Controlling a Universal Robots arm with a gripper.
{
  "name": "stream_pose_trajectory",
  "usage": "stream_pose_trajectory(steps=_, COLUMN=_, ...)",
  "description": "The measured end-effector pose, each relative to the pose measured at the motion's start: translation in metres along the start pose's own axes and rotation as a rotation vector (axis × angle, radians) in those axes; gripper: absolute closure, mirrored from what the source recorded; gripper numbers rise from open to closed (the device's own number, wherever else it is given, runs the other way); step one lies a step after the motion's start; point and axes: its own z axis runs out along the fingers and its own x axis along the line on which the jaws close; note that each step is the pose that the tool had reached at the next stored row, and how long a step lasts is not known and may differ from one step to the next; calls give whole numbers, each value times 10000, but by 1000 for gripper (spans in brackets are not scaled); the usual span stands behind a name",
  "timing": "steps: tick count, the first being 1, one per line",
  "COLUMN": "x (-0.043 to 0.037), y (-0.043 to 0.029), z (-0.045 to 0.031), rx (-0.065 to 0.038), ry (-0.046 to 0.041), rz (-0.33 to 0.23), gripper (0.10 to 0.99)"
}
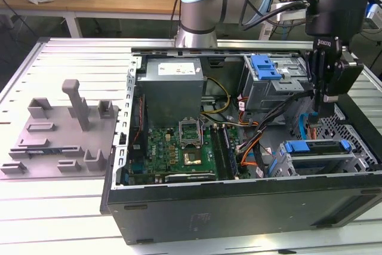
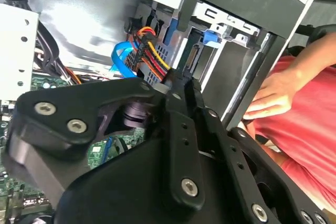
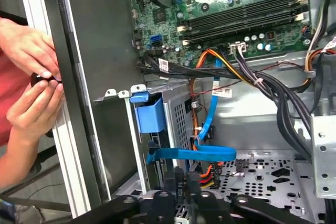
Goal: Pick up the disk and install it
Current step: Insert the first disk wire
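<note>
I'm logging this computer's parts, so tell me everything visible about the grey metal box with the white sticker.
The grey metal box is a dull sheet-metal block with a white sticker on its upper face. It sits inside the open case against the far wall, bordering the green motherboard. Yellow and black wires run beside it on the exterior view's right.

Slatted metal table [image 1: 59,219] bears open computer case [image 1: 239,210] and grey fixture [image 1: 59,141].

Even, bright indoor light. Exterior view: slatted table [image 1: 59,207] pale at 7 o'clock, case [image 1: 239,213] interior shadowed. Soft glare on metal panel [image 2: 79,24] in second wrist view.
</note>
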Motion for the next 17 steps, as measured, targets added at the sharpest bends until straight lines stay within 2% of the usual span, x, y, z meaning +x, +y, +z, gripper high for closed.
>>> stream_pose_trajectory(steps=1, x=-2, y=1, z=1, rx=17, ry=48, rz=-7, gripper=922)
stream_pose_trajectory(steps=4, x=-2, y=3, z=1, rx=40, ry=124, rz=-13, gripper=922)
stream_pose_trajectory(steps=7, x=-3, y=4, z=2, rx=38, ry=107, rz=-11, gripper=922)
stream_pose_trajectory(steps=8, x=1, y=-9, z=6, rx=17, ry=-21, rz=5, gripper=922)
stream_pose_trajectory(steps=10, x=8, y=-48, z=8, rx=-18, ry=-129, rz=9, gripper=922)
stream_pose_trajectory(steps=13, x=21, y=-103, z=11, rx=-93, ry=-449, rz=30, gripper=922)
stream_pose_trajectory(steps=14, x=27, y=-107, z=9, rx=-120, ry=-584, rz=42, gripper=922)
stream_pose_trajectory(steps=15, x=35, y=-108, z=6, rx=-173, ry=-808, rz=62, gripper=922)
stream_pose_trajectory(steps=16, x=40, y=-110, z=4, rx=-207, ry=-938, rz=69, gripper=922)
stream_pose_trajectory(steps=17, x=45, y=-111, z=-1, rx=-256, ry=-1109, rz=75, gripper=922)
